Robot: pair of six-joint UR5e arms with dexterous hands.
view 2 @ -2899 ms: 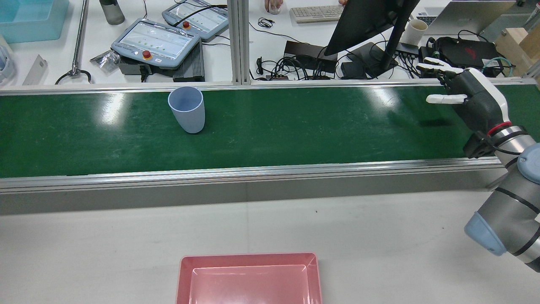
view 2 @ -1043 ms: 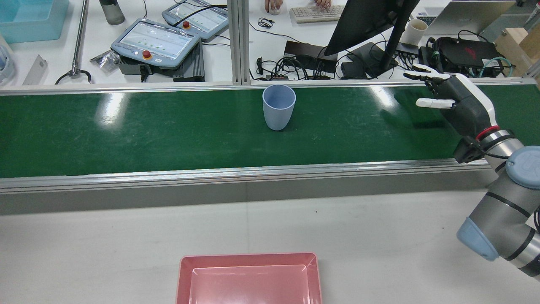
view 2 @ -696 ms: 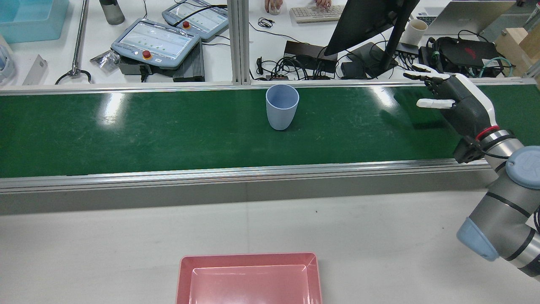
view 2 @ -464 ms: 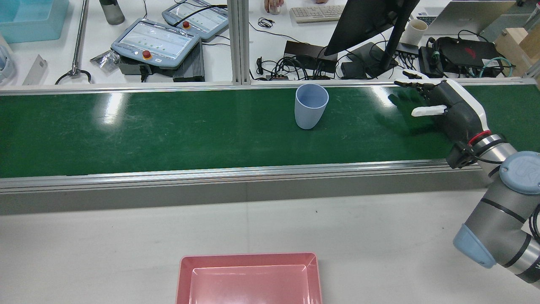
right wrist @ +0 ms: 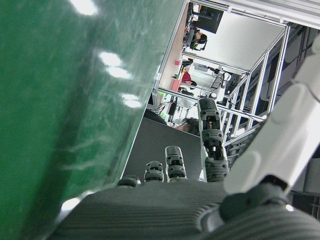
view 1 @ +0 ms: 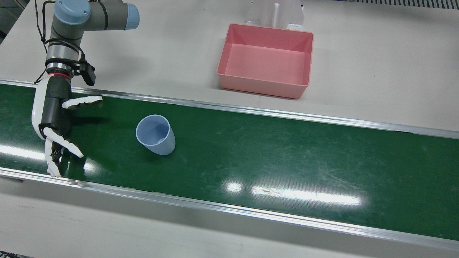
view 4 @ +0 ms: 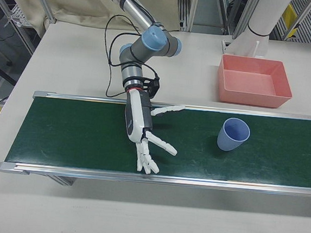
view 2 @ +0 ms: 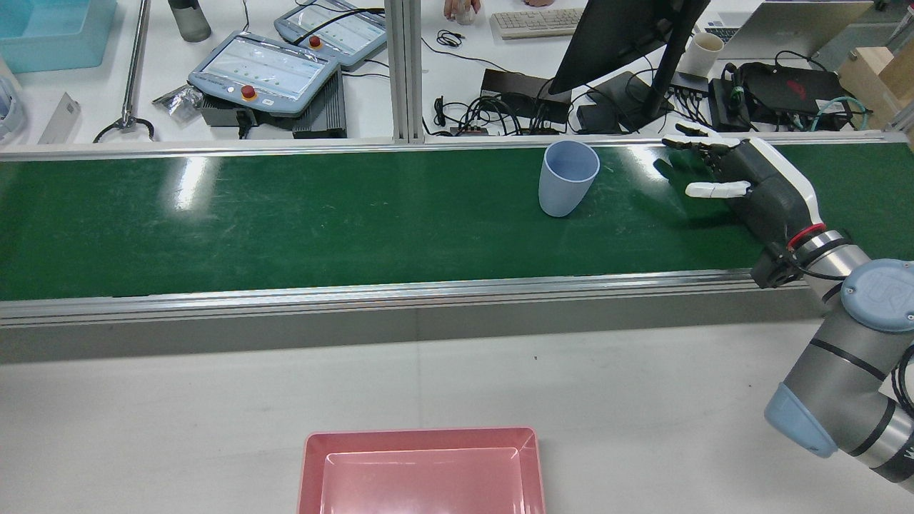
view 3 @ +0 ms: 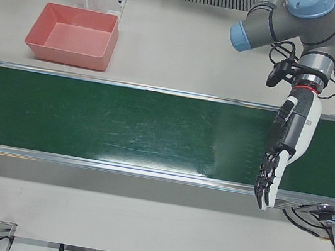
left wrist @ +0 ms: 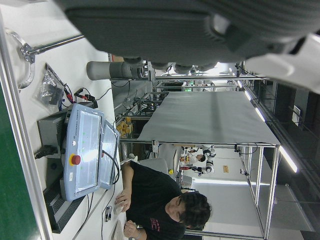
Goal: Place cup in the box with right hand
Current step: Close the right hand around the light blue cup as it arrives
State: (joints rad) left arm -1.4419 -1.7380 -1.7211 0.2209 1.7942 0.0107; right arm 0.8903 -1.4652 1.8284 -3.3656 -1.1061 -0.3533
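Note:
A pale blue cup stands upright on the green conveyor belt. It also shows in the front view and the right-front view. My right hand is open and empty, low over the belt. It is apart from the cup and to its right in the rear view, palm facing it. It also shows in the front view and the right-front view. The pink box sits empty on the white table on the robot's side of the belt. My left hand is open over the belt's far end.
Silver rails run along both sides of the belt. Behind the belt a desk holds teach pendants, a monitor and cables. The pink box also shows in the front view and the left-front view.
The cup has travelled along the belt to the right in the rear view, toward my right hand. My right hand has come down and a little left, still open.

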